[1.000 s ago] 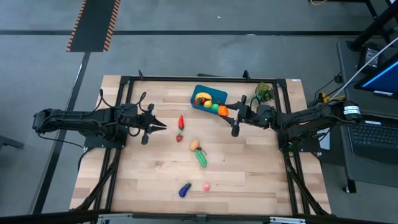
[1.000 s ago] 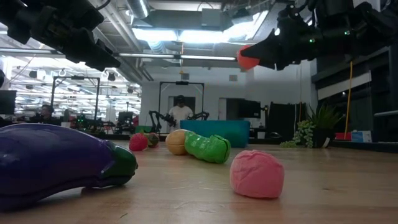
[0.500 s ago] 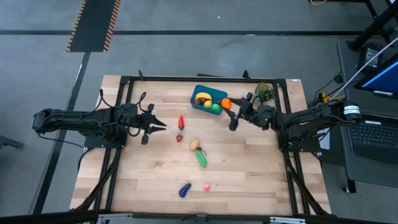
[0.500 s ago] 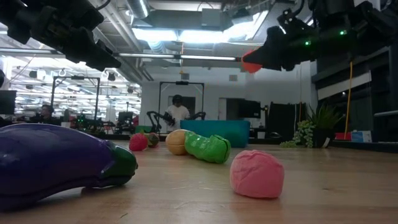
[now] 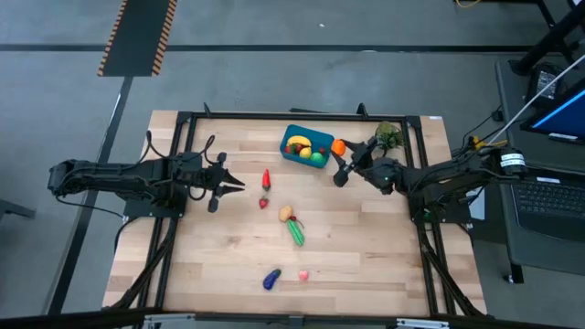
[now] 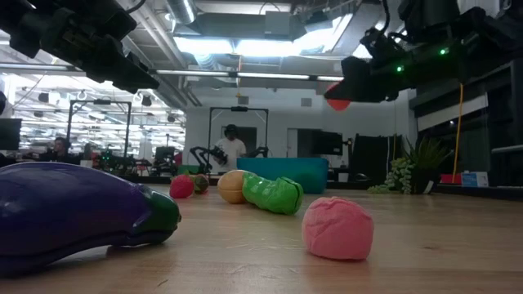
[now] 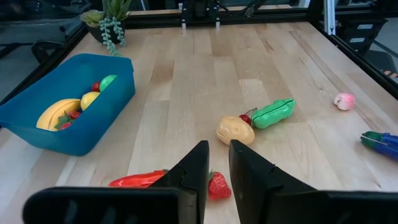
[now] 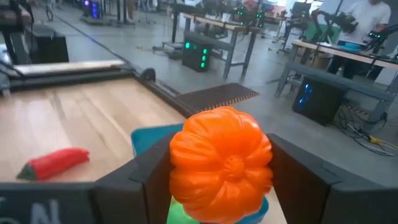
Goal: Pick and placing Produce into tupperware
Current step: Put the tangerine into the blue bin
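Observation:
The teal-blue tub (image 5: 306, 146) stands near the table's far edge and holds a banana and several small pieces. My right gripper (image 5: 342, 157) hovers just off the tub's right end, shut on an orange toy pumpkin (image 5: 338, 146). On the table lie a red chili (image 5: 266, 178), a strawberry (image 5: 263, 203), a tan potato (image 5: 285, 213), a green pod (image 5: 296, 231), a purple eggplant (image 5: 271, 279) and a pink piece (image 5: 303, 273). My left gripper (image 5: 236, 185) hangs shut above the table, left of the chili, touching nothing. My right gripper pinches the orange pumpkin (image 8: 221, 165) between its two fingers, one on each flank of the pumpkin's round body. The fingers (image 8: 146, 171) come roughly level from the table's right side. The pumpkin is lifted clear, high above the table (image 6: 337, 102).
A leafy green sprig (image 5: 388, 135) stands at the far right corner, behind my right arm. A black frame rail (image 5: 302, 116) runs around the table. Bare wood (image 5: 366, 238) lies to the right of the pod. People and benches show in the room beyond.
My right gripper has carried the orange pumpkin toward the table's far edge, from beside the tub's near right corner to just off its right end, staying shut on it. The left arm has kept still.

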Tool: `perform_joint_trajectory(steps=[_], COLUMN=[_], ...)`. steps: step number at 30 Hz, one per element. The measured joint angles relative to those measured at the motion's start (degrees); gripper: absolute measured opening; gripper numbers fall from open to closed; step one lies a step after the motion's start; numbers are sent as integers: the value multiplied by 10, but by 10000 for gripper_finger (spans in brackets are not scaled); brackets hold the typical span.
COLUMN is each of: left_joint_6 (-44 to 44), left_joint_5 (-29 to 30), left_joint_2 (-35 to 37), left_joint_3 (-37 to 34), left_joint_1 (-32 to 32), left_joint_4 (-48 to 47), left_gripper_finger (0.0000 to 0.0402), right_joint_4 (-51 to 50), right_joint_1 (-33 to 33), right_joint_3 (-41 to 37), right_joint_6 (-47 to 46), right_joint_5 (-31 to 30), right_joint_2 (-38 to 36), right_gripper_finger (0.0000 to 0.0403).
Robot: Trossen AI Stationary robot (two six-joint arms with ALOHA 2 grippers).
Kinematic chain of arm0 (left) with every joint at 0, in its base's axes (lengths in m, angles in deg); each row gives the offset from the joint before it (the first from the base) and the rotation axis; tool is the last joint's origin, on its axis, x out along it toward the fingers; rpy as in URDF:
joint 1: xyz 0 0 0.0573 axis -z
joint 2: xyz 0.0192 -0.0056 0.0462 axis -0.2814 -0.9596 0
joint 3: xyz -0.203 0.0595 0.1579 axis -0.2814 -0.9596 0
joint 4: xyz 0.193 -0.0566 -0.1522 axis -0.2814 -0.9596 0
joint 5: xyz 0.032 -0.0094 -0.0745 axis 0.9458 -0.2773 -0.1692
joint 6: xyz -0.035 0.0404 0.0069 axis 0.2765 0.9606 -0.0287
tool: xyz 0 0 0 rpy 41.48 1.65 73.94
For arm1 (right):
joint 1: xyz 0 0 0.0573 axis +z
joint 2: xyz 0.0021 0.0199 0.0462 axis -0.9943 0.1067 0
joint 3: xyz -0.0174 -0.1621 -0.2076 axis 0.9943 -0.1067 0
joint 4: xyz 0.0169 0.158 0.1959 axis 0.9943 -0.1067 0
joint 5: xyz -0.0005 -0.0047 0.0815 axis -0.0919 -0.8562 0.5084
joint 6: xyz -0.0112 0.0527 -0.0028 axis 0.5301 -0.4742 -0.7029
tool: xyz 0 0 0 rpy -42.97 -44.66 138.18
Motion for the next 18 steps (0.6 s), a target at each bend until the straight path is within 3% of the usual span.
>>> perform_joint_trajectory(steps=[5, 9, 18], left_joint_6=[0, 1, 1], left_joint_5=[0, 0, 0], left_joint_2=[0, 0, 0], left_joint_3=[0, 0, 0], left_joint_1=[0, 0, 0], left_joint_4=[0, 0, 0], left_gripper_finger=[45, 36, 21], right_joint_4=[-43, -162, -453], right_joint_1=[-3, -19, -82], right_joint_3=[32, 95, 248], right_joint_6=[22, 53, 91], right_joint_5=[1, 9, 125], right_joint_2=[37, 62, 96], right_gripper_finger=[221, 221, 221])
